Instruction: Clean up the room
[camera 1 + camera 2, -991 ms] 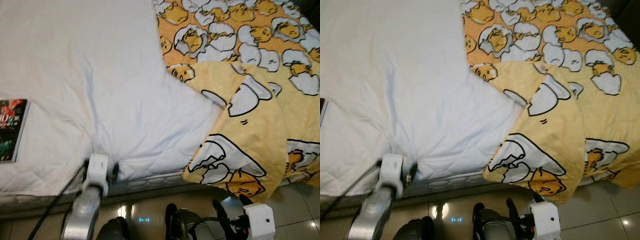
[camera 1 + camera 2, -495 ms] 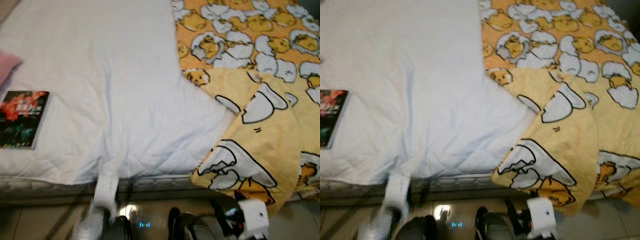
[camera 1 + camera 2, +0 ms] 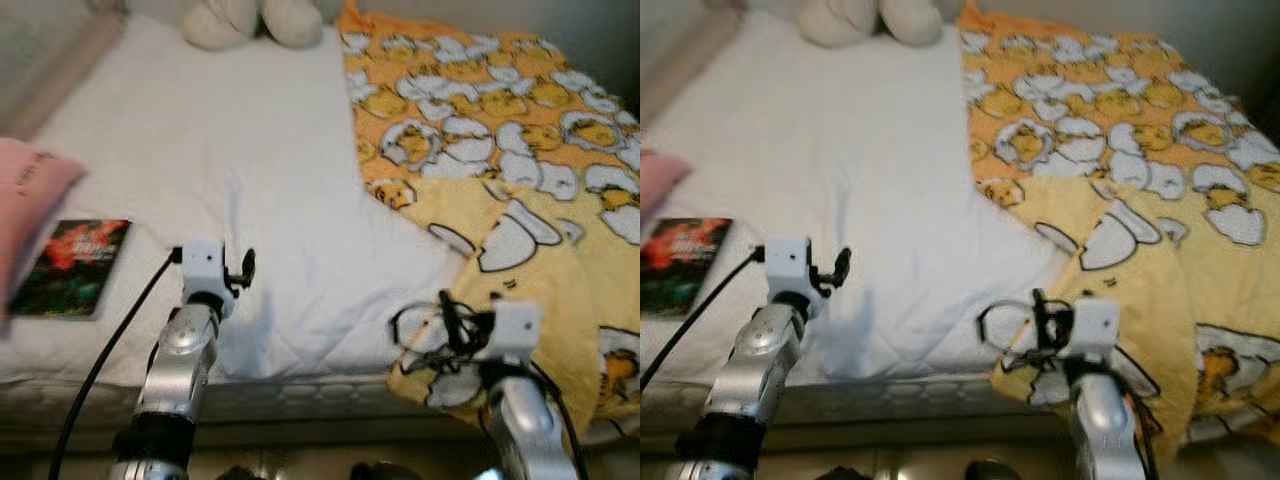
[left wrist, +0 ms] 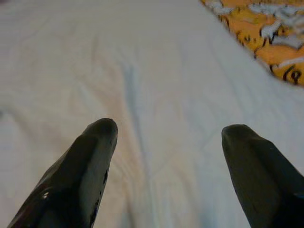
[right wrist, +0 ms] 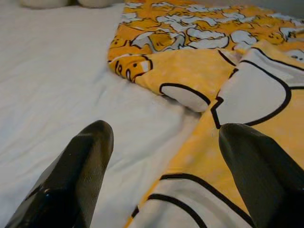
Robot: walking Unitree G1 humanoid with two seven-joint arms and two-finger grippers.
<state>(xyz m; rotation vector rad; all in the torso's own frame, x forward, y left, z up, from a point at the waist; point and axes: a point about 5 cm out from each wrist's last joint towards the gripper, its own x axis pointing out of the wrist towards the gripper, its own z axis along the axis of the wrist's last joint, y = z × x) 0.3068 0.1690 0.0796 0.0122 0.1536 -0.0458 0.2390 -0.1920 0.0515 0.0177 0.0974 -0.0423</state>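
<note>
Yellow blanket (image 3: 520, 180) (rumpled) on white bed (image 3: 230, 170)

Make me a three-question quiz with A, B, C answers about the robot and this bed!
1. Where is the book?
A. on the white sheet, robot's left
B. on the floor
C. on the yellow blanket

2. What colour is the pillow near the book?
A. green
B. pink
C. black

3. How is the right hand?
A. shut on the blanket
B. holding the book
C. open

Answers: 1 A, it lies on the sheet's left side. 2 B, it looks pink. 3 C, its fingers stand apart with nothing between.
</note>
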